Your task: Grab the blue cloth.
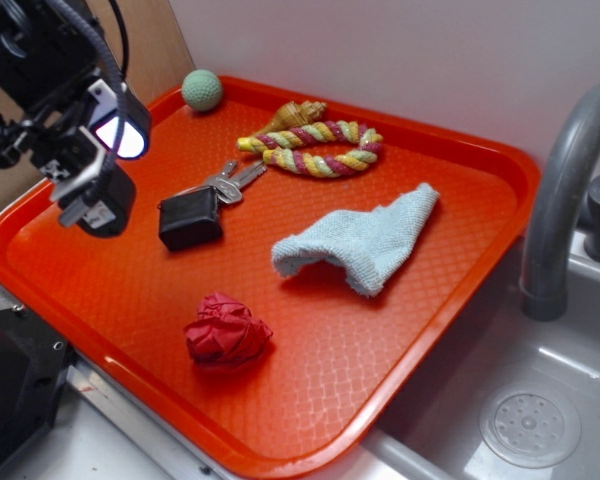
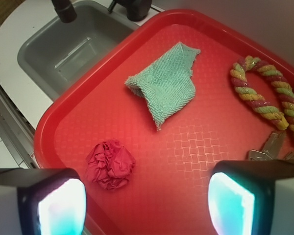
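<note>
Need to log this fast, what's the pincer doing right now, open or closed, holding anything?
Pincer: open and empty, above the red tray, not touching the blue cloth.

A: What is the tray (image 1: 480, 170) made of?

B: Glossy orange-red plastic, with an embossed basket-weave texture across its floor and a smooth rim.

A: And the blue cloth (image 1: 365, 240)?

B: Soft matt terry knit, pale blue, with a nubbly looped surface. The red wad (image 1: 226, 334) is thinner fabric, crumpled into tight creases.

A: The rope (image 1: 315, 148)?

B: Twisted fibre strands, red, yellow and green, slightly fuzzy.

A: Anything metal?

B: The keys (image 1: 232, 181) look like dull silver metal; the key fob (image 1: 189, 219) beside them is black with a slight sheen, perhaps plastic or leather.

A: The ball (image 1: 202, 89)?

B: Matt green, finely dimpled.

A: The sink (image 2: 63, 46)?

B: Smooth grey, with a satin finish.
</note>
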Action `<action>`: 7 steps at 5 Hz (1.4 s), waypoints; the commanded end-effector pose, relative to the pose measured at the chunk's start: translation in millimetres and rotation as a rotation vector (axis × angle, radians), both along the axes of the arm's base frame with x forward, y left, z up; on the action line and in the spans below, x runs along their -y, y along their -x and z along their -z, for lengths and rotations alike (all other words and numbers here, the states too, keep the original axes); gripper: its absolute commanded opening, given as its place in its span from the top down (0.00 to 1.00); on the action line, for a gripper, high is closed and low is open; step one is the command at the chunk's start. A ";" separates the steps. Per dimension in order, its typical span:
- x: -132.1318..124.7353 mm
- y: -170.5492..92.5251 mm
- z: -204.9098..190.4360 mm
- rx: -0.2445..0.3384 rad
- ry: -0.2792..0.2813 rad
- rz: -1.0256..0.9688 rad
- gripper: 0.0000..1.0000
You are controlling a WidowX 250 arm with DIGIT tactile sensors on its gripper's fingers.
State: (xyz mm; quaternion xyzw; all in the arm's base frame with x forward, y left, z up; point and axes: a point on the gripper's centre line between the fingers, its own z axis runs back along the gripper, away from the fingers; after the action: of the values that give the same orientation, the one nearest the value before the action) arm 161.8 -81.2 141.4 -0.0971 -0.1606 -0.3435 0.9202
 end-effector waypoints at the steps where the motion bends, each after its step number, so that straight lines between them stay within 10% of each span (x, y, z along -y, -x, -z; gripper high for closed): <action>1: 6.3 2.9 -6.4 0.015 0.002 0.008 0.00; 2: 29.1 -47.8 44.5 -0.011 -0.135 -0.088 0.00; 5: 63.1 -59.8 117.3 -0.093 -0.075 0.067 0.00; 6: 64.5 -69.9 121.2 -0.080 -0.087 0.039 1.00; 7: 61.1 -75.5 117.0 -0.076 -0.067 0.028 1.00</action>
State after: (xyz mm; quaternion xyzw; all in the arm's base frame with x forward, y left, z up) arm 246.3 -135.3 20.0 -0.0818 -0.1112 -0.3556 0.9244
